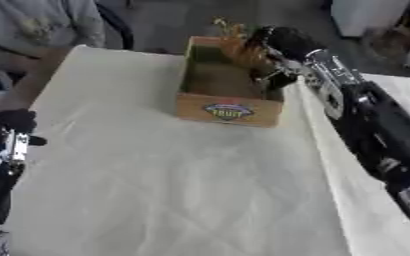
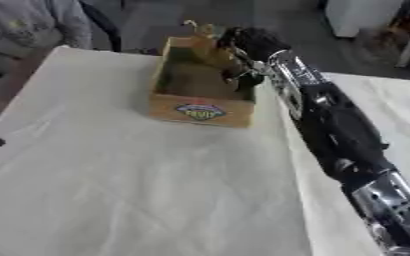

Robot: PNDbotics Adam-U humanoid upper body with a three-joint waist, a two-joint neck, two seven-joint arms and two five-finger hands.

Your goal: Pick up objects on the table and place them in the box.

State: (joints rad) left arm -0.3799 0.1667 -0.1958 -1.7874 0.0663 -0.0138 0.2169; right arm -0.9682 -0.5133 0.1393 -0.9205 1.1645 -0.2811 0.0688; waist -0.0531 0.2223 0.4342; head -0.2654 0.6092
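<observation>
A brown box [image 1: 229, 110] with a "FRUIT" label on its front wall stands at the far middle of the cloth-covered table [image 1: 173, 190]. My right hand [image 1: 283, 42] hangs over the box's far right corner, shut on an orange-brown object [image 1: 239, 50] with a yellowish tip. The object is above the box's opening, just inside the rim. The box's inside looks dark, and what lies in it I cannot make out. My left hand [image 1: 14, 121] shows as a dark shape at the table's left edge, away from the box.
The pale cloth [image 2: 138, 190] covers the whole table in front of the box. My right arm [image 2: 340, 135] stretches along the table's right side. A white container [image 2: 362, 15] stands on the floor at the back right.
</observation>
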